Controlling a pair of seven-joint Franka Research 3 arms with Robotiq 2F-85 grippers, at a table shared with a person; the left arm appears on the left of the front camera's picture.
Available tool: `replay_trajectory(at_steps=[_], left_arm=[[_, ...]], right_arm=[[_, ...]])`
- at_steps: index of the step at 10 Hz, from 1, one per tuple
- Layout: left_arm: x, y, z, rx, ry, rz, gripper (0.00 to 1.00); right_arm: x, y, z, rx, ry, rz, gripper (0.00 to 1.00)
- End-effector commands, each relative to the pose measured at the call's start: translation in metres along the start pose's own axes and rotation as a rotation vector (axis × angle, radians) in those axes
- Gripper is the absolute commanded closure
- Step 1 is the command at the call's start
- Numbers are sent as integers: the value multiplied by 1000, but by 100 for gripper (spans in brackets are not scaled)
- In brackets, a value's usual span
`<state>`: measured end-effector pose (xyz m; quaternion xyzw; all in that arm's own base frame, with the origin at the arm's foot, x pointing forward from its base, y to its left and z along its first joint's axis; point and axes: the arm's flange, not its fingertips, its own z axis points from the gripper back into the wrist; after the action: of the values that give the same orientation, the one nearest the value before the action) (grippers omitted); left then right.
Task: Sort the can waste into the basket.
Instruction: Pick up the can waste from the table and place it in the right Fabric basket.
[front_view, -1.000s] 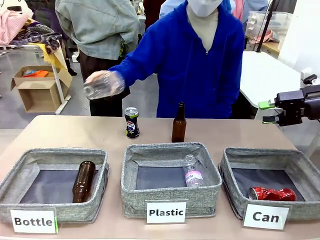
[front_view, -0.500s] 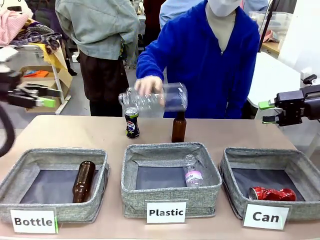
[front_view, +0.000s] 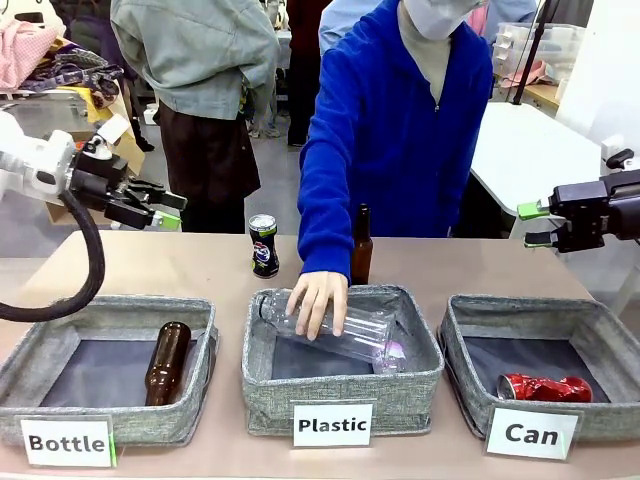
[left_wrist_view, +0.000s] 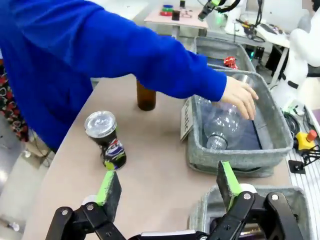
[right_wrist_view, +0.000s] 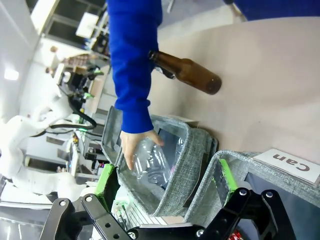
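Left fingers (front_view: 166, 221) spread wide, holding nothing, up by the bench's (front_view: 200, 265) far left edge. Right fingers (front_view: 533, 211) same deal, off past the right side. Pepsi can (front_view: 263, 245) stands upright behind the baskets (brown bottle (front_view: 360, 258) nearby). Crushed red can (front_view: 545, 388) lies inside the Can basket (front_view: 530, 305). A person's hand (front_view: 318, 300) is on a clear bottle (front_view: 355, 335).

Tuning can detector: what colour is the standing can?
Dark blue-black can, silver top; clearest in left wrist view.
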<state>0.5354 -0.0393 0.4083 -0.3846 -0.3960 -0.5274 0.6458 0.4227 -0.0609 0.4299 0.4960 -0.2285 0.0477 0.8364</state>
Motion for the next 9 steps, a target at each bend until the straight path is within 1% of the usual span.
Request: replay_trajectory(at_steps=[1,3,4,6,7,9], left_arm=[[-9,-7,39,32,-42,20,0],[-30,-22,77,102,-106,35,0],[-36,-24,83,106,-131,35,0],[-35,-20,70,91,-114,25,0],[-31,-14,55,100,-77,14,0],[-15,4,11,80,9,-33,0]], right_arm=[[0,1,2,7,-3,21,0],[0,1,2,7,-3,21,0],[0,1,2,7,-3,21,0],[0,1,2,7,-3,21,0],[0,1,2,7,-3,21,0],[0,1,2,7,-3,21,0]])
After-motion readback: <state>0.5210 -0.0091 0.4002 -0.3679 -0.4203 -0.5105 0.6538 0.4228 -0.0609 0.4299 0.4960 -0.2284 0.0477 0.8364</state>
